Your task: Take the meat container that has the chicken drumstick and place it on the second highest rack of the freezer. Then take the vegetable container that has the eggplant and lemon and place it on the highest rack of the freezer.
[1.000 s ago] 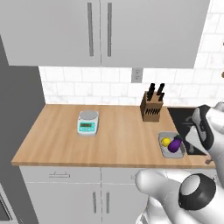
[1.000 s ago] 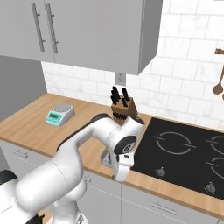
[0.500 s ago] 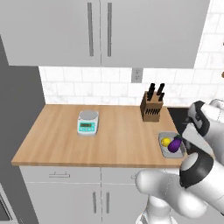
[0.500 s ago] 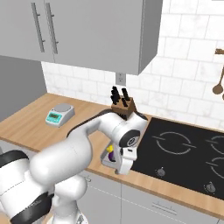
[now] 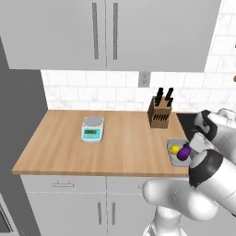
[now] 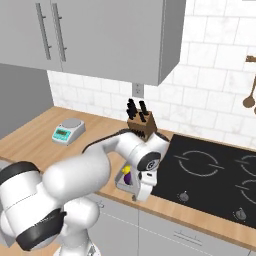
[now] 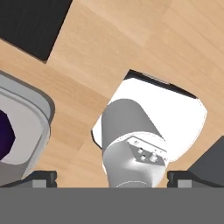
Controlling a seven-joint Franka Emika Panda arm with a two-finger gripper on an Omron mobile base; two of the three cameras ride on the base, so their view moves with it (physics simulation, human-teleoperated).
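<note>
Wooden counter (image 5: 120, 138) carries the grey vegetable container (image 5: 174, 156) at its right end, just beside the cooktop (image 6: 210, 170), with eggplant (image 5: 183, 153) and lemon (image 5: 174, 149) inside. Gripper (image 7: 111, 179) hangs beside the container, fingers released, grasping nothing. Judgement: this container is not yet lifted; its freezer placement remains outstanding.
</note>
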